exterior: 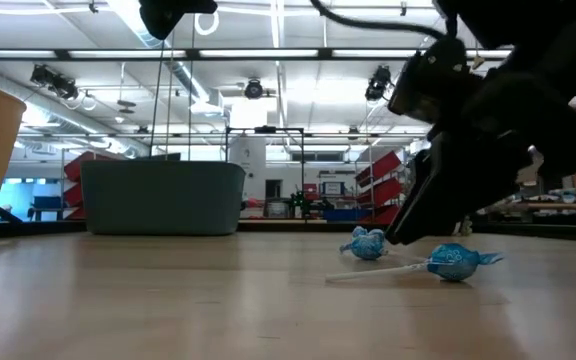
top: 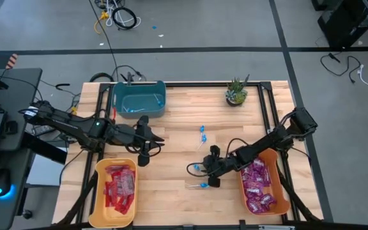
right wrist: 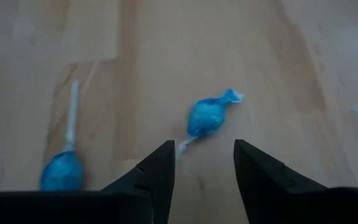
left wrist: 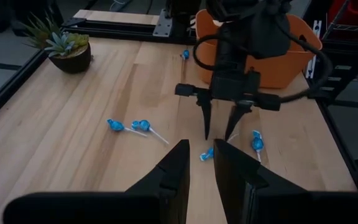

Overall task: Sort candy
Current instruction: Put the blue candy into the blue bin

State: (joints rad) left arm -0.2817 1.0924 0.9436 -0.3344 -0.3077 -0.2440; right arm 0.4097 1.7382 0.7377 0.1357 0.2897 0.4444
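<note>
Right gripper [right wrist: 204,163]: fingers spread, empty; straddle the blue lollipop [right wrist: 207,116] squarely, then clench.
Left gripper [left wrist: 201,163]: fingers narrow, empty; leave parked.

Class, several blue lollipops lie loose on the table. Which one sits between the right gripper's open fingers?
The lollipop just ahead of the right gripper, lined up with the gap between its fingers. Its neighbour lies off to one side; the pair mid-table lies farther off.
</note>
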